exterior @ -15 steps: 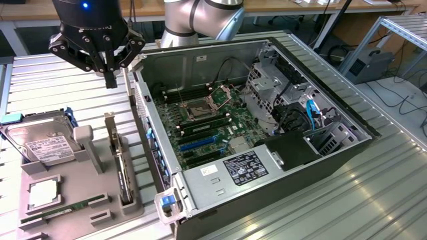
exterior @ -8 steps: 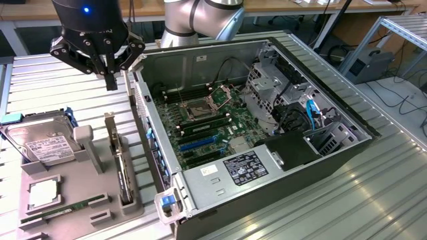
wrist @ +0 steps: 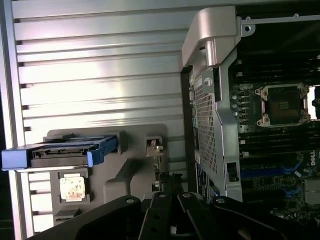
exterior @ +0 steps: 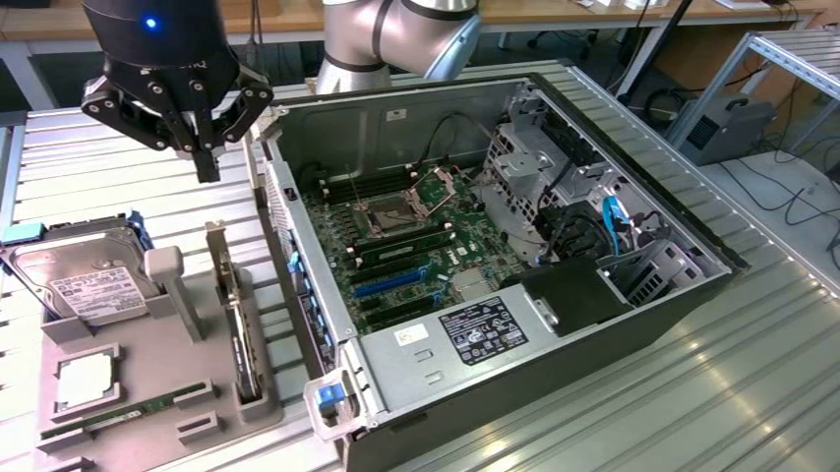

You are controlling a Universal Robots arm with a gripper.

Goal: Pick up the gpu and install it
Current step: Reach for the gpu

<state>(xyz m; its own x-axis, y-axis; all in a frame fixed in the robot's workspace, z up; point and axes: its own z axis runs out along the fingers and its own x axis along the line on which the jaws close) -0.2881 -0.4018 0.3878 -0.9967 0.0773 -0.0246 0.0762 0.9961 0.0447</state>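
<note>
The claw (exterior: 207, 169) is clenched on nothing, its fingers pressed together. It hangs outside the open computer case (exterior: 393, 113), off the case's far corner on the exterior view's left. The gpu (exterior: 238, 324) stands on its long edge in a slot of the grey tray (exterior: 164, 339), just beside that same side of the case and running along its wall. The card sits lower than the claw and clear of it, its silver bracket end nearest the fingers.
</note>
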